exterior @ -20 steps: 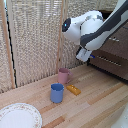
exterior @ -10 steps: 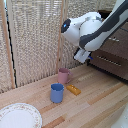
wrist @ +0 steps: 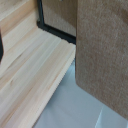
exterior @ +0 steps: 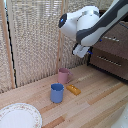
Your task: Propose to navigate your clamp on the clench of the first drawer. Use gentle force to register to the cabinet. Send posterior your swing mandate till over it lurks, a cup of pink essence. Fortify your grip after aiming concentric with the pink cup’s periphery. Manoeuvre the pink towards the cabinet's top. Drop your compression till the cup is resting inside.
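Exterior view, left to right: patterned plate (exterior: pixel 19 116) at the exterior view's left on the wooden table (exterior: pixel 95 107); blue mug (exterior: pixel 57 93); pink cup (exterior: pixel 63 76) upright near the reed screen (exterior: pixel 35 35), just beside the flat orange piece (exterior: pixel 73 89); clamp (exterior: pixel 80 50) raised well above them, fingers spread apart; cabinet (exterior: pixel 111 52) at the exterior view's right, upper drawer open, lower one closed.

The pink cup (exterior: pixel 63 76) stands upright on the wooden table, near the screen. The dark brown cabinet (exterior: pixel 112 55) stands well apart, upper drawer open, lower one closed.
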